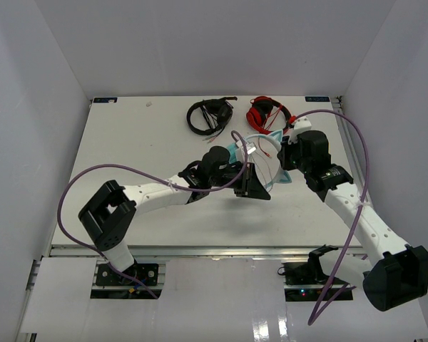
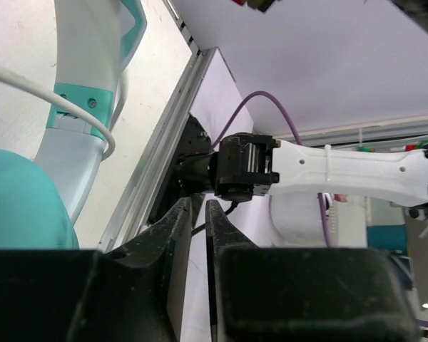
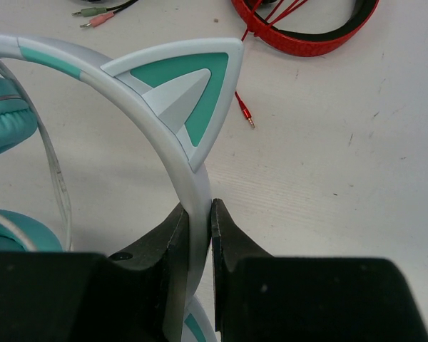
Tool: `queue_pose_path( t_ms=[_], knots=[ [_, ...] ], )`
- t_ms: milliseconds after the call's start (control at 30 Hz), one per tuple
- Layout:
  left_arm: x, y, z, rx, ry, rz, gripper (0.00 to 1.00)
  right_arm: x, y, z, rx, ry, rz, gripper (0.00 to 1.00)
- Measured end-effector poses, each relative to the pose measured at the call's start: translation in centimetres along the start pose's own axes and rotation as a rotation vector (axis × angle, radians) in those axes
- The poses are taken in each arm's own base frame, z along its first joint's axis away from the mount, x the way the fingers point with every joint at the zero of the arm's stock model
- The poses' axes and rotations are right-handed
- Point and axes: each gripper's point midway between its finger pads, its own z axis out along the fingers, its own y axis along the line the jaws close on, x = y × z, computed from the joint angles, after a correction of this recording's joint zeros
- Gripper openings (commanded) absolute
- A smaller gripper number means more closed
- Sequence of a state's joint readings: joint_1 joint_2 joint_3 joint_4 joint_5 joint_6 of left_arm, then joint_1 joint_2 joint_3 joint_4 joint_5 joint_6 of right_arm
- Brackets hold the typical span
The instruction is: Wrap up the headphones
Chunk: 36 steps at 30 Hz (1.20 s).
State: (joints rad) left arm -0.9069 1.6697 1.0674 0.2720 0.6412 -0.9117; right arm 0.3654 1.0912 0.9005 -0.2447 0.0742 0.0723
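The teal headphones (image 1: pixel 264 165) with a white headband are held up over the middle of the table. My right gripper (image 1: pixel 285 153) is shut on the white headband (image 3: pixel 172 153) just below a cat-ear point (image 3: pixel 192 85). A teal ear cup (image 3: pixel 7 117) and the thin white cable (image 3: pixel 57 178) hang to its left. My left gripper (image 1: pixel 253 187) is just below the headphones. In the left wrist view my left gripper (image 2: pixel 198 214) has its jaws closed to a narrow slit with nothing seen in it. The headband (image 2: pixel 85 85), an ear cup (image 2: pixel 21 206) and the cable (image 2: pixel 7 71) lie to its left.
Black headphones (image 1: pixel 209 115) and red headphones (image 1: pixel 267 110) lie at the back of the table. The red ones (image 3: pixel 307 28) and their red plug (image 3: pixel 246 114) show ahead of the right gripper. The table's metal front rail (image 2: pixel 164 142) and the right arm's base (image 2: pixel 246 171) are ahead of the left gripper.
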Motion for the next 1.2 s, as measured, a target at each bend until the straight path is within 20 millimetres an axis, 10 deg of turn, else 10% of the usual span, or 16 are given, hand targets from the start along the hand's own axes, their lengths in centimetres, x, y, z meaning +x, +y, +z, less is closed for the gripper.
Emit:
queue_pose_path(
  t_ms=[233,500,867,1200],
  knots=[
    [0.8,-2.6,-1.0,-0.019,-0.028,0.209,0.62,0.0,-0.5,1.0,0.013,0.002,0.024,0.08],
    [1.6,-6.2,-8.3,-0.007,-0.216,0.47,0.74,3.3,-1.0,4.6,0.021,0.105,0.051,0.08],
    [11.2,8.1,-8.8,-0.235,-0.13,0.606,0.8,3.4,-0.9,5.2,0.009,0.135,0.094,0.08],
    [7.5,11.4,-4.2,-0.394,-0.251,1.023,0.82,-1.3,1.5,3.1,-0.095,0.074,0.174,0.08]
  ],
)
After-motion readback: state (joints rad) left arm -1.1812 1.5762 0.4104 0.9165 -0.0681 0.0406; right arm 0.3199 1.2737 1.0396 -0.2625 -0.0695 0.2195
